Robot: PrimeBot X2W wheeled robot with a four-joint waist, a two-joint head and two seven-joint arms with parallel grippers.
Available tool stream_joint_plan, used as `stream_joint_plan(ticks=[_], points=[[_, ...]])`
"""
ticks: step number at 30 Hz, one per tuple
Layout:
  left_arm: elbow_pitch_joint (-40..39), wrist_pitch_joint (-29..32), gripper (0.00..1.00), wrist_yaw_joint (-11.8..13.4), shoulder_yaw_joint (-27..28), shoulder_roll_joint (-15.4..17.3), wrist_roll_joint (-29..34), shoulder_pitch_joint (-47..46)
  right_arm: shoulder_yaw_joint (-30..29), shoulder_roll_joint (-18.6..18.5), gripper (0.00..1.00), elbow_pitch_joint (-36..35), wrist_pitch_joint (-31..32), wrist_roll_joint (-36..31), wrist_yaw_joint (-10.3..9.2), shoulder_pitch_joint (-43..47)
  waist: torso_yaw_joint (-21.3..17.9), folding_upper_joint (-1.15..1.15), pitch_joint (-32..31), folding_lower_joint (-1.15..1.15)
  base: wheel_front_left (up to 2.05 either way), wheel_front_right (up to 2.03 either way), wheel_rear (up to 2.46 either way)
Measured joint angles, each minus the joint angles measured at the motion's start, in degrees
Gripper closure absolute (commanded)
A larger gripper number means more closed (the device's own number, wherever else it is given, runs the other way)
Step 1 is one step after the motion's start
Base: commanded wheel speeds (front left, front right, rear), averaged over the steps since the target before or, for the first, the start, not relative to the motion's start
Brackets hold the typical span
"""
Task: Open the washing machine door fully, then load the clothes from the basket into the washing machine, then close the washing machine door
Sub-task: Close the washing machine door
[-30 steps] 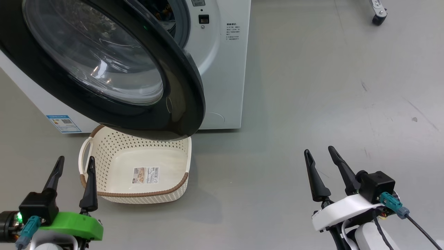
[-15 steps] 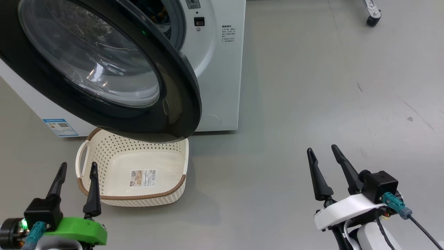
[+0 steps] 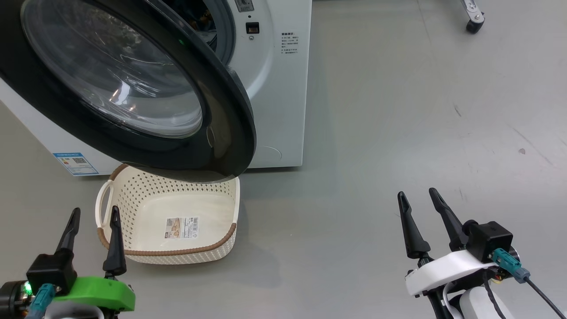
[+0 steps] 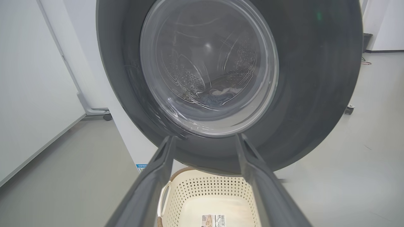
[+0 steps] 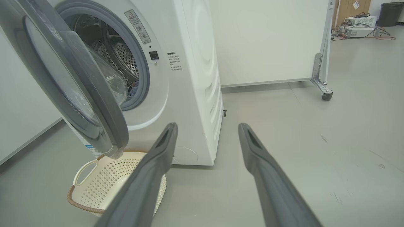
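- Right wrist view gives me what the head view hides: the washing machine (image 5: 195, 82) mouth and steel drum, behind the half-swung washing machine door (image 5: 107, 121).
- Left wrist view, through the door glass: the clothes (image 4: 217, 94), pale blue, low in the drum.
- Head view: the basket (image 3: 146, 195) on the floor under the door's lower edge, label sticker showing.
- Left claw (image 3: 95, 209) and right claw (image 3: 416, 192) both released, fingers apart.

Grey floor (image 3: 398, 110), scuffed; white wall panel (image 5: 268, 41) on castors.
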Motion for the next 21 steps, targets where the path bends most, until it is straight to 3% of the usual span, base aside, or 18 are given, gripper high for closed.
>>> stream_joint_plan(ticks=[16,17,18,19,21], points=[[0.0,0.0,0.0,-0.8,1.7,-1.4,1.0,0.0,-0.2,0.1,0.0,0.1,0.0,-0.3,0.0,0.0,0.0,0.0,0.1,0.0,0.0,0.0,0.0],[0.0,0.0,0.0,-0.8,1.8,-1.6,1.1,0.0,-0.2,0.1,0.22,0.1,0.0,-0.3,0.0,0.0,0.1,0.0,0.1,0.0,0.0,0.0,0.0],[0.0,0.0,0.0,-0.9,2.0,-1.9,1.3,0.0,-0.2,0.1,0.68,0.2,0.0,-0.3,0.0,0.0,0.1,0.0,0.1,0.0,0.0,0.0,0.0],[0.0,0.0,0.0,-1.1,2.1,-2.0,1.5,0.0,-0.2,0.1,1.0,0.2,0.0,-0.3,0.0,0.0,0.1,0.0,0.1,0.0,0.0,0.0,0.0],[0.0,0.0,0.0,-1.3,2.3,-2.2,1.6,0.0,-0.3,0.1,1.0,0.2,0.0,-0.3,0.0,0.0,0.1,0.0,0.1,0.0,0.0,0.0,0.0]])
